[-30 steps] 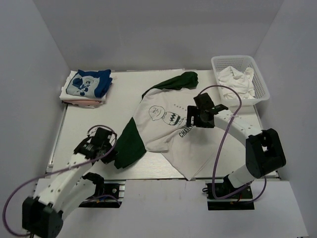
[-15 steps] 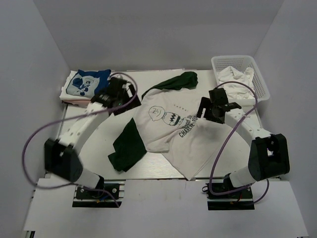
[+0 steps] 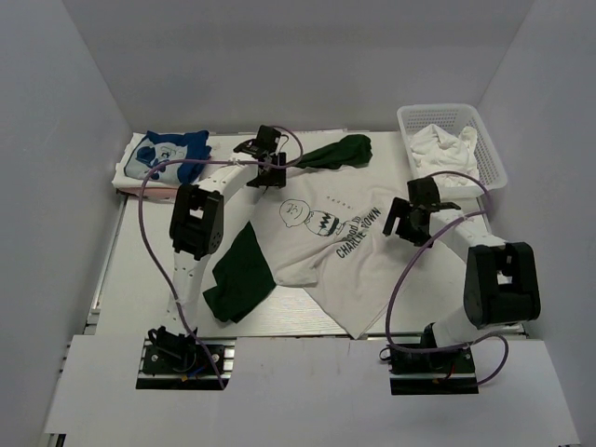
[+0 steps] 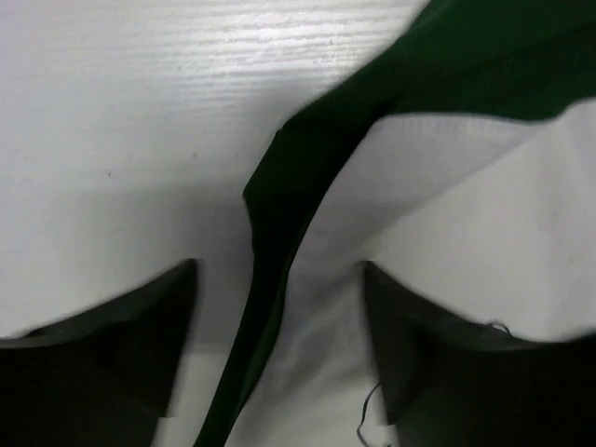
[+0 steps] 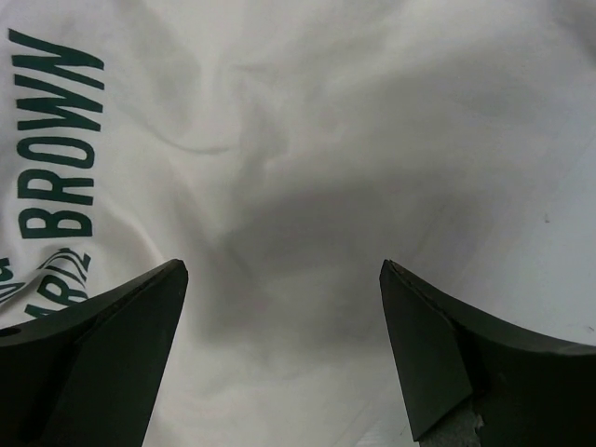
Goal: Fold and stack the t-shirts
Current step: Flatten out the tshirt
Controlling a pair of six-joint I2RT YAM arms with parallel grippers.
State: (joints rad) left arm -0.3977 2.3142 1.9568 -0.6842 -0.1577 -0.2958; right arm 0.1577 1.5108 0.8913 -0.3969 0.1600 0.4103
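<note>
- charlie brown t-shirt point(image 3: 321, 244): white body, dark green sleeves, spread print-up mid-bench, unfolded and lying askew; one sleeve point(image 3: 240, 275) lies toward the near left, the other point(image 3: 337, 152) is bunched at the far edge.
- left tool point(image 3: 272, 173): fingers apart, low over the shirt's far left shoulder; in the wrist view point(image 4: 279, 307) the green-and-white seam runs between them, nothing clamped.
- right tool point(image 3: 408, 220): fingers apart over the shirt's right side; in the wrist view point(image 5: 279, 279) wrinkled white cloth beside the "brown" lettering lies between them, ungripped.
- blue-and-white print t-shirt point(image 3: 166, 156): folded, far left corner, atop a pale stack with a pinkish edge point(image 3: 154, 190).
- basket point(image 3: 438, 109): white, far right, holding crumpled white cloth point(image 3: 447, 149).
- bench point(image 3: 158, 242): white.
</note>
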